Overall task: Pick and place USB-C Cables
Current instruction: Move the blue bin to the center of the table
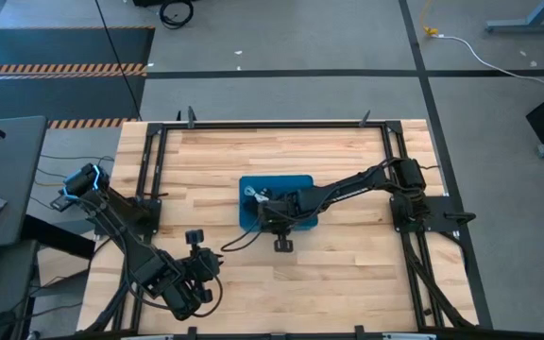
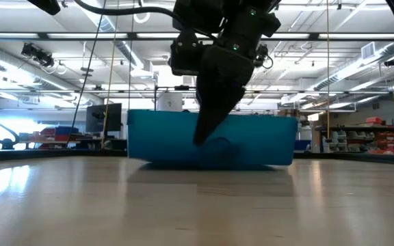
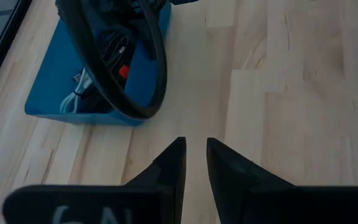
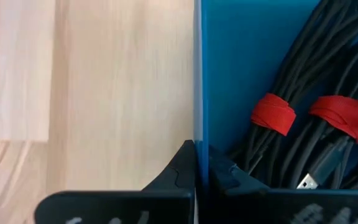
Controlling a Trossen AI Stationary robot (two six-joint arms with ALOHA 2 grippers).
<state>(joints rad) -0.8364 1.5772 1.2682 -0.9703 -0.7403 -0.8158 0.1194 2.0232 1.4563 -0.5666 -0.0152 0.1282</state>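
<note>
The USB-C cables (image 4: 291, 124) lie in a blue bin (image 1: 249, 183) at the table's middle. They are black bundles tied with red straps (image 4: 272, 115), with a silver plug (image 4: 306, 180) among them. The left wrist view shows a white cable (image 3: 73, 102) and a red part (image 3: 123, 71) in the bin (image 3: 48, 99). My right gripper (image 4: 201, 152) stands at the bin's near wall, pointing down, shut on that wall. My left gripper (image 3: 194, 149) hovers open over bare wood near the table's near-left corner (image 1: 208, 260). My right gripper grips the blue bin's near wall (image 4: 199, 93) at its top edge, one finger inside the bin and one outside. The fingers (image 2: 202, 133) come from above, pointing down. The bin rests on the table. It touches no cable that I can see.
A black metal frame (image 1: 272, 125) borders the wooden table top on all sides. A loop of the arm's black wiring (image 3: 123, 74) hangs in front of the left wrist camera. Bare wood (image 1: 348, 264) lies around the bin.
</note>
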